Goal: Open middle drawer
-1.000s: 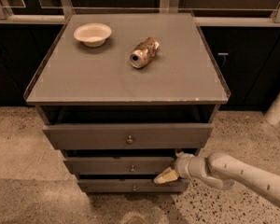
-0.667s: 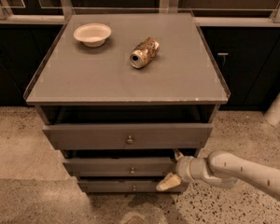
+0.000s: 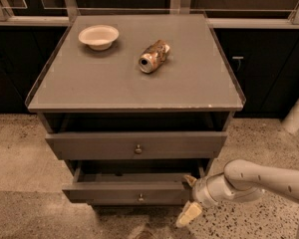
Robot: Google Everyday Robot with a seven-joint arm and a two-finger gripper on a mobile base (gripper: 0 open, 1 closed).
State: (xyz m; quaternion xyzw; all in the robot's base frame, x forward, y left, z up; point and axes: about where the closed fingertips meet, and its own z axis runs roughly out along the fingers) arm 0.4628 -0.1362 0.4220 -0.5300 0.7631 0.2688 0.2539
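The grey cabinet [image 3: 134,86] has its middle drawer [image 3: 127,190] pulled partway out, with a small round knob [image 3: 140,198] at its centre. It hides the lowest drawer. The top drawer [image 3: 137,144] above it sits slightly out. My gripper [image 3: 190,198] reaches in from the right on a white arm [image 3: 259,180] and is at the right end of the middle drawer's front. It is open: one fingertip [image 3: 190,179] shows above the front's corner and the other cream fingertip [image 3: 188,215] hangs below it.
A white bowl [image 3: 98,36] and a crushed can [image 3: 154,56] lying on its side rest on the cabinet top. Dark cabinets line the back wall. Speckled floor surrounds the cabinet, with a white post [image 3: 298,112] at the right.
The middle drawer has slid out toward the camera and now covers the lowest drawer. The gripper has come forward with the drawer's right end.
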